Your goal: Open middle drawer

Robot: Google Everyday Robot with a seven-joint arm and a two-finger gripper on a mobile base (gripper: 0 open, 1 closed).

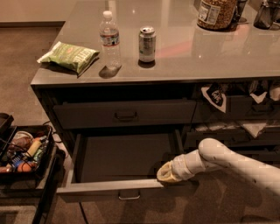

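The middle drawer [122,189] is a wide dark grey drawer below the counter, and it stands pulled well out toward the camera. Its empty inner floor [127,156] is exposed, and a small pull handle [130,196] sits at the centre of its front. My gripper [165,174], on a white arm [227,162] coming in from the lower right, is at the top edge of the drawer front near its right end, just inside the drawer. I cannot tell whether it grips the edge.
Above it is a closed drawer [124,114] with the same handle. The countertop [183,65] carries a green chip bag [66,56], a water bottle [110,40], a can [147,43] and a jar [217,13]. A black cart [26,153] of snacks stands left. Cluttered compartments [236,109] lie right.
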